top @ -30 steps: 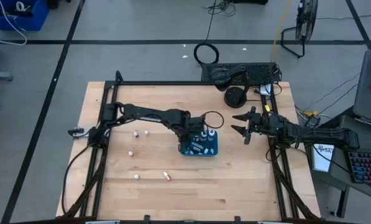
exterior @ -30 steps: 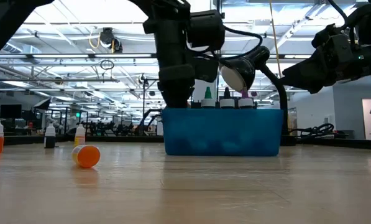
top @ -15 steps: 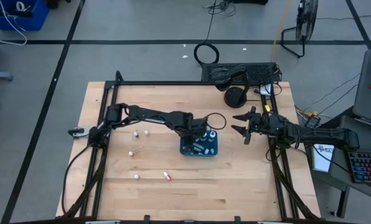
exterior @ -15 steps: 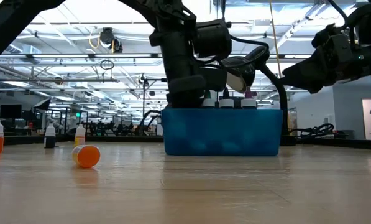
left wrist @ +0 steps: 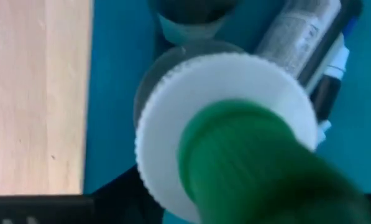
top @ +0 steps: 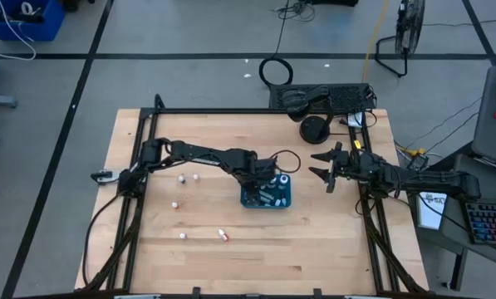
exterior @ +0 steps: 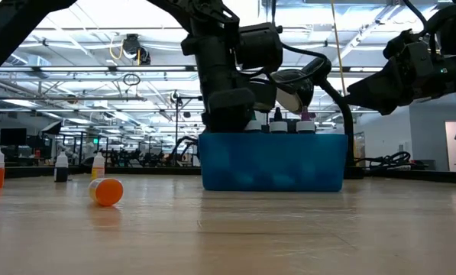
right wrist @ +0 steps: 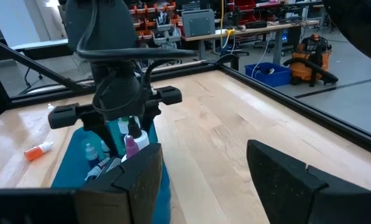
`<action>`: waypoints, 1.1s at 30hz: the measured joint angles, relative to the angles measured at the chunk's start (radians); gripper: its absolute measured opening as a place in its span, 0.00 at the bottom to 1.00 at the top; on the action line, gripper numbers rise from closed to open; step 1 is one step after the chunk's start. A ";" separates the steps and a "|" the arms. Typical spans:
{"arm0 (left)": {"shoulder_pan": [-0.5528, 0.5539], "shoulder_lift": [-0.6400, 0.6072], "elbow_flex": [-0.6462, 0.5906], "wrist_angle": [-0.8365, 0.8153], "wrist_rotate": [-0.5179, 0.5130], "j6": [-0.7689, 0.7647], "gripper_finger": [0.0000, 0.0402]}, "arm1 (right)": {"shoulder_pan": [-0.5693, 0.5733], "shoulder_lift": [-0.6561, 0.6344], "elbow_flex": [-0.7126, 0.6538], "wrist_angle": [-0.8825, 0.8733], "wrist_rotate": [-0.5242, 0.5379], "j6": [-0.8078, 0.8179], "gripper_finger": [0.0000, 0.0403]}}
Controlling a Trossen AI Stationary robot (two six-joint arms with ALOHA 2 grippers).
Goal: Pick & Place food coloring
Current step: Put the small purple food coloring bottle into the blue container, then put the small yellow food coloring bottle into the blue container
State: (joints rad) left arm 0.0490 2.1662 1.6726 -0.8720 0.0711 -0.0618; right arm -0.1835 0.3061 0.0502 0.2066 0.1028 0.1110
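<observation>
The food coloring bottles stand and lie inside a teal box (top: 267, 198) mid-table; their white caps (exterior: 277, 126) show over its rim. My left gripper (top: 262, 178) points down into the box, and in the right wrist view its fingers (right wrist: 114, 138) stand apart on either side of the bottles. A green-tipped bottle with a white cap (left wrist: 235, 143) sits right below its camera; its own fingers show in part there, at the bottom edge. My right gripper (top: 321, 166) hovers open to the right of the box, holding nothing.
Several small bottles are on the wood left of the box (top: 182, 177), (top: 175, 203), (top: 182, 236), and an orange one lies on its side (exterior: 105, 191). A black round object (top: 314, 129) and cables sit at the far right. Free wood lies near the front edge.
My left gripper has gone down into the teal box and a little toward the table's right edge. The green-tipped bottle has sunk with it until only its white cap shows over the rim.
</observation>
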 joint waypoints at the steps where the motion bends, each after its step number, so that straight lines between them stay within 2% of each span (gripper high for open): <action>1: 0.000 -0.002 0.000 -0.001 0.000 -0.003 0.52 | 0.000 0.000 0.000 0.000 0.000 0.000 0.56; 8: 0.001 -0.078 0.001 -0.049 -0.003 -0.020 0.60 | 0.000 0.000 0.000 0.001 0.000 0.000 0.56; 12: 0.002 -0.159 0.002 -0.092 -0.064 -0.038 0.61 | 0.000 0.000 0.000 0.000 0.000 0.000 0.56; 20: -0.011 -0.303 -0.014 -0.380 -0.177 -0.183 0.61 | 0.000 0.000 0.000 0.000 0.000 0.000 0.56; 24: -0.034 -0.377 -0.119 -0.387 -0.177 -0.233 0.61 | 0.000 0.000 0.000 0.000 0.000 0.000 0.56; 33: -0.013 -0.536 -0.493 -0.228 -0.178 -0.402 0.61 | 0.000 0.000 0.000 -0.001 0.000 0.000 0.56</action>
State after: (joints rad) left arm 0.0361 1.6298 1.1793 -1.0995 -0.1070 -0.4640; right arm -0.1835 0.3062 0.0504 0.2059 0.1028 0.1112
